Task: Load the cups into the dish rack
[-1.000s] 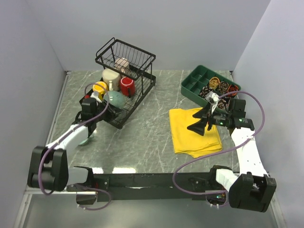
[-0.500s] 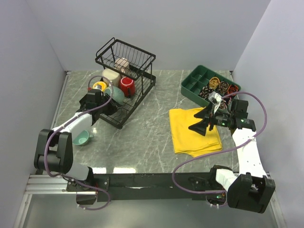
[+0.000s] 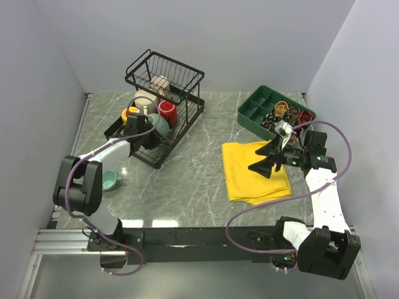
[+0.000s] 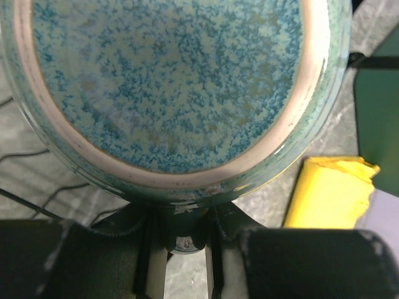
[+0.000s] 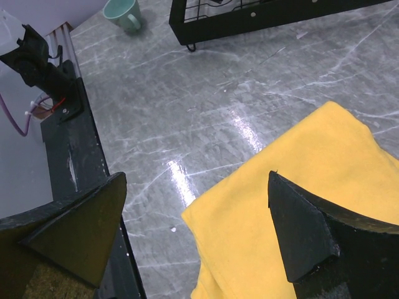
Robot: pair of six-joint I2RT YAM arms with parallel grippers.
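The black wire dish rack [image 3: 187,115] stands at the back left. Its lower tier holds a yellow cup [image 3: 129,114], a cream cup [image 3: 146,99] and a red cup [image 3: 167,113]; a lilac-beige cup [image 3: 161,83] lies in the upper basket. My left gripper [image 3: 147,127] is shut on the handle of a speckled green-blue cup [image 3: 159,124] over the lower tier. In the left wrist view this cup's glazed bottom [image 4: 174,81] fills the frame above the gripper [image 4: 184,225]. A teal cup [image 3: 109,180] [image 5: 123,12] sits on the table. My right gripper [image 3: 259,159] [image 5: 196,180] hangs open above the cloth.
A folded yellow cloth [image 3: 240,171] [image 5: 299,205] lies right of centre. A green compartmented tray [image 3: 252,112] with small items stands at the back right. The rack's foot and base edge [image 5: 190,45] show at the top of the right wrist view. White walls close in three sides.
My left arm has lowered and turned the speckled cup over the rack's lower tier. The teal cup on the table is now uncovered. The right arm is still.
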